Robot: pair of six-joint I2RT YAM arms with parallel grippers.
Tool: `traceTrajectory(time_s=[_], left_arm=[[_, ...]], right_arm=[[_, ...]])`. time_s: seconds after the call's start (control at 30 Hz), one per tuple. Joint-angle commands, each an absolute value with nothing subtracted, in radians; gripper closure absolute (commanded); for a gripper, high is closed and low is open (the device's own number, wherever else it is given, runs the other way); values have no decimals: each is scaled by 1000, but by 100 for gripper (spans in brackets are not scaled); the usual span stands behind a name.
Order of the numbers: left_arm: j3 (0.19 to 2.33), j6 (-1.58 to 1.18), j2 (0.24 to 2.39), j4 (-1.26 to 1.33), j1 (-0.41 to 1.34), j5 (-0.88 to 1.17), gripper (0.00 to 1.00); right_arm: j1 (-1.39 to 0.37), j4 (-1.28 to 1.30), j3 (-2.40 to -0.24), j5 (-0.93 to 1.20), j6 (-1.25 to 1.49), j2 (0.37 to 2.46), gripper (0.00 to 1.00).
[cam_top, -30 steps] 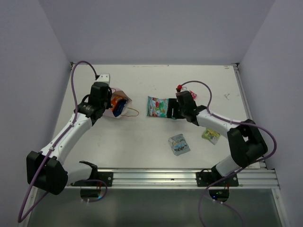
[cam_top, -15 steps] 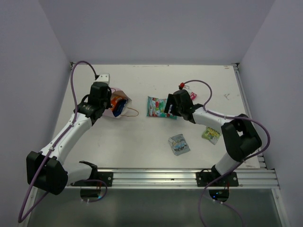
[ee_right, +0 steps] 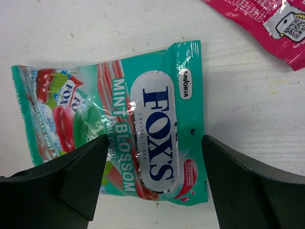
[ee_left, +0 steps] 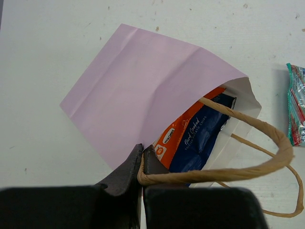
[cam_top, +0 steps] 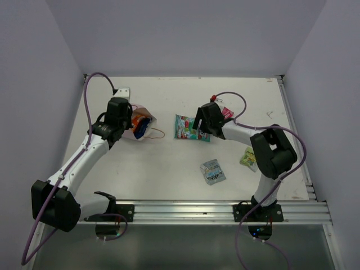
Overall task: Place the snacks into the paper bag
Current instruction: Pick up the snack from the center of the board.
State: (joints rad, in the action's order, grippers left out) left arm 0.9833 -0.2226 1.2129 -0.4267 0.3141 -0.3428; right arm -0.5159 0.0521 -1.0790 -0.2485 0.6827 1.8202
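The pale pink paper bag (cam_top: pixel 136 115) (ee_left: pixel 143 81) lies on its side at the left, mouth toward the middle. An orange packet (ee_left: pixel 183 131) and a dark blue packet (ee_left: pixel 202 138) lie inside it. My left gripper (cam_top: pixel 127 126) (ee_left: pixel 142 160) is shut on the bag's tan string handle (ee_left: pixel 248 124) at the mouth's edge. My right gripper (cam_top: pixel 198 127) (ee_right: pixel 153 143) hangs open over the teal-green packet (cam_top: pixel 187 127) (ee_right: pixel 128 124), one finger on each side of its near end. A pink-red packet (cam_top: pixel 227 112) (ee_right: pixel 267 16) lies just behind it.
A silver-grey packet (cam_top: pixel 212 171) lies toward the front middle and a yellow-green packet (cam_top: pixel 249 159) at the right, partly behind the right arm. A small white block (cam_top: pixel 124 90) sits on my left arm's wrist. A metal rail (cam_top: pixel 214 211) runs along the near edge.
My right gripper has moved left over the teal-green packet and its jaws have widened. The left gripper and the bag have not moved.
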Motion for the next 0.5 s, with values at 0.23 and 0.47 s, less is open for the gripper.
traceTrajectory(time_s=[0.23, 0.47], left_arm=[[974, -218, 1186, -387, 302, -339, 100], [973, -218, 1186, -388, 301, -337, 100]], right_arm=[[-512, 11, -1072, -293, 686, 1913, 21], [-511, -57, -1000, -181, 663, 1902, 65]])
